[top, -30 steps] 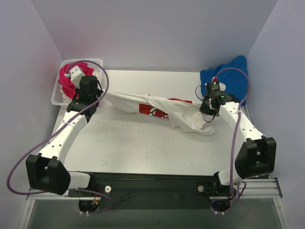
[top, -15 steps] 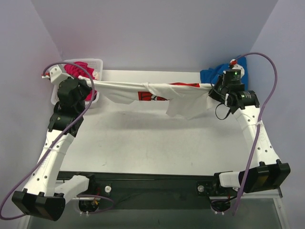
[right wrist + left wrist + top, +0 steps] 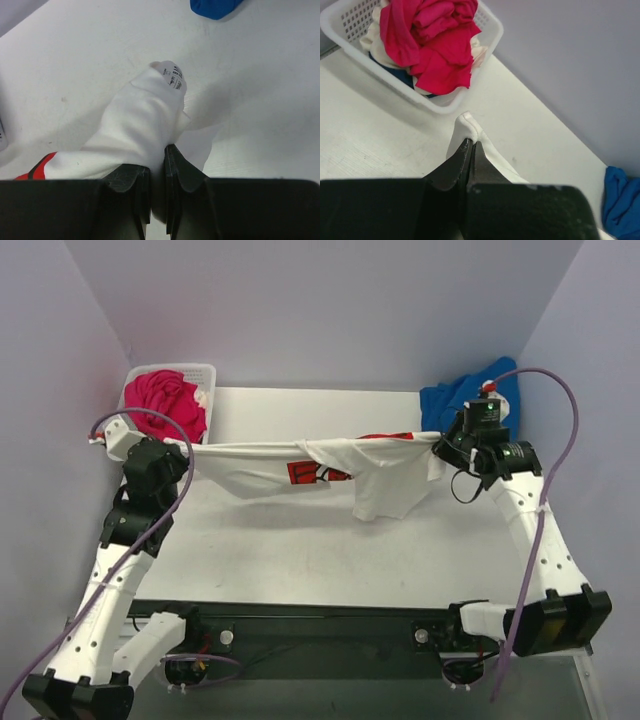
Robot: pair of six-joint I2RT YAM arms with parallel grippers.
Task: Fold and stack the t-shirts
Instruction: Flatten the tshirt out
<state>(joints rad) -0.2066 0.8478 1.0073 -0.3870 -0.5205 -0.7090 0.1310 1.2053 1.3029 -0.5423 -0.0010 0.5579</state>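
Left jaws: closed, and pinching a narrow fold at the edge of the white shirt. Right jaws: closed, and gripping a thick bunch of the same shirt, with a care label showing just past the tips.

In the overhead view the white shirt is hanging taut between the two grips, running from 9 o'clock to 3 o'clock across the far half of the counter. Its red print is sitting near the centre. A loose flap is drooping toward 6 o'clock right of the middle. Whether the flap is touching the counter cannot be told.

At the 10 o'clock corner a white basket is holding a heaped pink shirt. At the 2 o'clock corner a blue shirt is lying crumpled, just beyond the right jaws.
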